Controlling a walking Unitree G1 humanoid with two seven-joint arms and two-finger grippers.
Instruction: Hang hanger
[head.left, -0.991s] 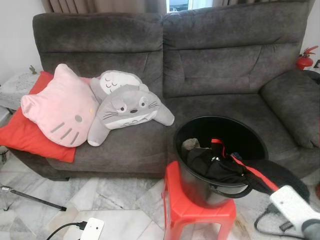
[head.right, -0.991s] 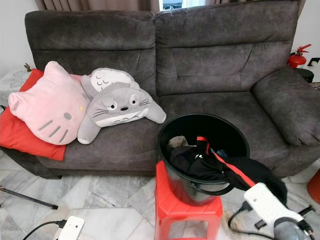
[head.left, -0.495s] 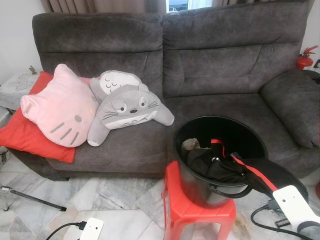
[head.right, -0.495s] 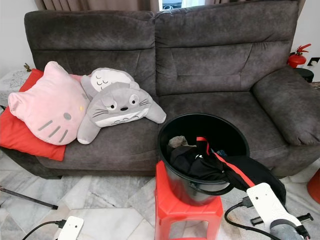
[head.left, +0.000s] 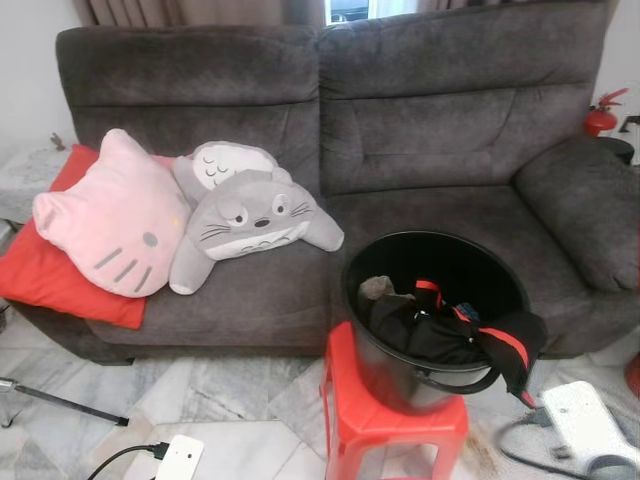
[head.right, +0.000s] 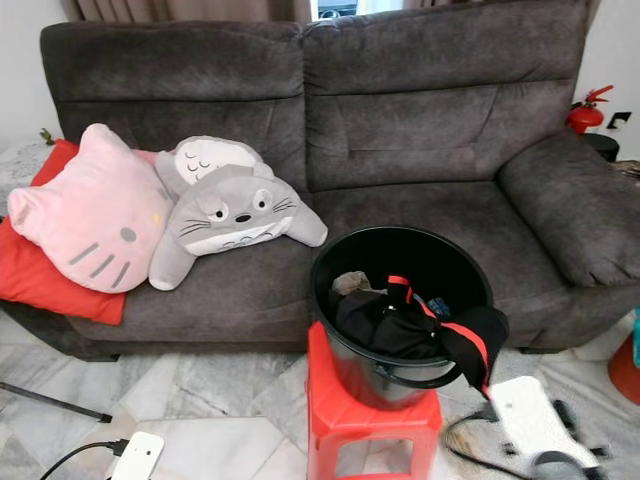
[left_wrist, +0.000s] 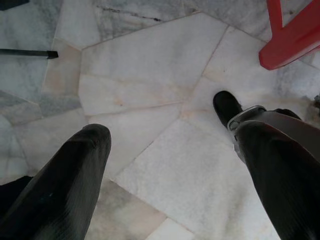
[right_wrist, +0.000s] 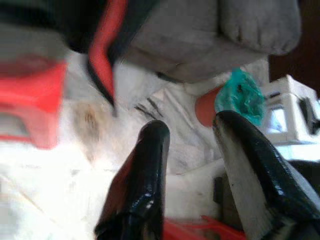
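Both grippers empty, low over pale marble floor (left_wrist: 150, 150); no hanger distinguishable

Left gripper (left_wrist: 170, 145) fingers spread wide, nothing between, red plastic stool (head.left: 395, 420) leg nearby. Right gripper (right_wrist: 192, 135) fingers parted with a moderate gap, holding nothing, view blurred; white arm segment (head.left: 590, 425) low right of stool. Round black plastic bucket (head.left: 436, 262) sits on stool, black garment with red trim (head.left: 505, 345) draped over its rim. Behind: dark grey fabric sofa (head.left: 430, 120) with pink cat-face cushion (head.left: 105, 215) and grey plush cushion (head.left: 250, 215)

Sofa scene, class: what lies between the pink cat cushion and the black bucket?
The grey plush toy lies there on the sofa seat, seen in both eye views.
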